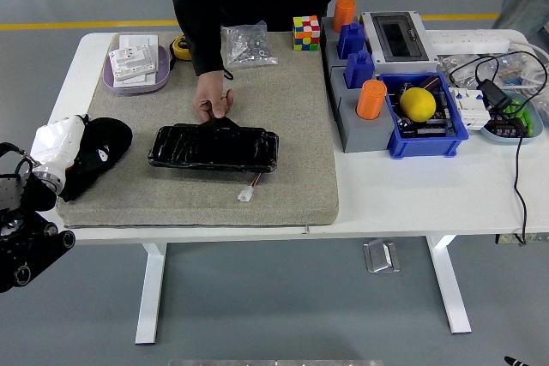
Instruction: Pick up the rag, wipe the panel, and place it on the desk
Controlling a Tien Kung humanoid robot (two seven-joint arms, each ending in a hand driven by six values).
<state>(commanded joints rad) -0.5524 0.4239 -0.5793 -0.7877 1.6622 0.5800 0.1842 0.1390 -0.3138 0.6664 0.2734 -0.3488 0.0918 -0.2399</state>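
**Robot hand holds rag at bench's left edge**

The robot's left hand point(58, 145), white-shelled, reaches in from the lower left, its fingers clamped on the black rag point(96, 153) over the grey mat's point(292, 126) left border. The glossy black panel point(214, 148) lies mid-mat, apart from the rag, open mat between. A person's hand point(212, 100) pinches the panel's far edge. A white connector point(248, 195) lies just beside its near side. Blue bins point(426, 117) crowd the bench point(412, 190) to the right.
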